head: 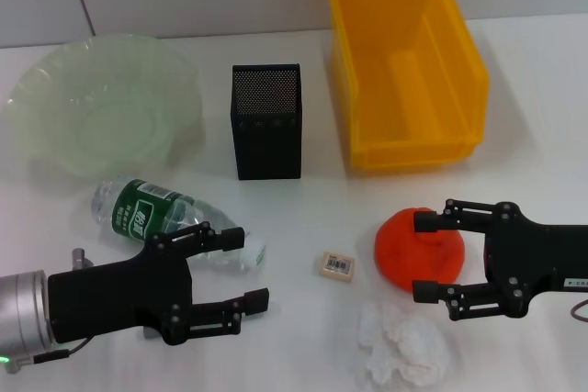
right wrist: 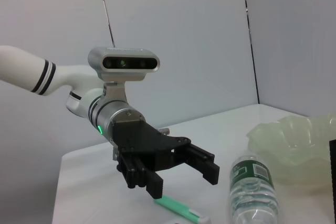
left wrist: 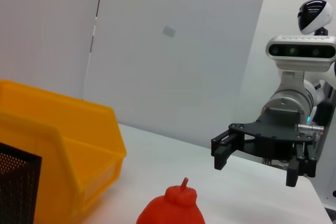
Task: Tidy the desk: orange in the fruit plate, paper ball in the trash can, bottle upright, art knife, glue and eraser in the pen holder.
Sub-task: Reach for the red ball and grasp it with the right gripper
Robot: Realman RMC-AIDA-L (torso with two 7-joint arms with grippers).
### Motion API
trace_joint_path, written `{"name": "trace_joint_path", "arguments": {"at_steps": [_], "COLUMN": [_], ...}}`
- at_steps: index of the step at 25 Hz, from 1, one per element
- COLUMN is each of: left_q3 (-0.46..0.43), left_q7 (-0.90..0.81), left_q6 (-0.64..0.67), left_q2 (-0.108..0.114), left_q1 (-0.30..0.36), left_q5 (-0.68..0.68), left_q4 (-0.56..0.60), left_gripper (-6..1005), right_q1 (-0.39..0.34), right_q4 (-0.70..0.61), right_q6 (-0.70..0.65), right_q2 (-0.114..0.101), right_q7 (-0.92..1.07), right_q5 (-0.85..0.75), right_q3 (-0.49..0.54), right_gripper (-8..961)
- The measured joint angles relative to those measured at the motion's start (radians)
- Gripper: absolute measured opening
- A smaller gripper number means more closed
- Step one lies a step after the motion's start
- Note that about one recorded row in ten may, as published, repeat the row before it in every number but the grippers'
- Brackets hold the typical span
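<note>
The right tool [head: 424, 257] is open wide, with its two fingers well above the orange [head: 413, 247], which suggests it is preparing to grip it. The orange is red-orange, lumpy, with a small stem, and sits on the tabletop [head: 303, 319] near the paper ball [head: 404, 344]. The left tool [head: 239, 268] is also open, beside the lying bottle [head: 165, 218].

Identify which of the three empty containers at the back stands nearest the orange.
The yellow trash can; it stands directly behind the orange, while the pen holder and fruit plate sit further left.
</note>
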Motion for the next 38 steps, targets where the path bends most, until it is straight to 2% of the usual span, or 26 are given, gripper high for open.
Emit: {"name": "trace_joint_path", "arguments": {"at_steps": [15,23,29,38], "left_q3": [-0.016,-0.024,-0.05,-0.051], "left_q7": [0.026,0.051,0.059,0.074], "left_q6": [0.007,0.0,-0.008,-0.025], "left_q2": [0.002,-0.002,-0.006,-0.011], "left_q1": [0.001,0.013,0.027,0.03], "left_q5": [0.001,0.002,0.001,0.001], "left_q4": [-0.002,-0.004,-0.004,-0.013], "left_gripper": [827,828,828,827], "right_q1": [0.002,-0.013,-0.01,0.039], "right_q4": [0.037,0.122,0.152,0.255], "right_q6": [0.029,0.167,0.227,0.374], "right_q2": [0.0,-0.001,0.0,-0.001], "right_q7": [-0.04,-0.101,-0.118,-0.158], "right_q5": [0.004,0.142,0.152,0.134], "right_q3": [0.009,0.014,0.012,0.0], "right_gripper": [834,834,834,835]}}
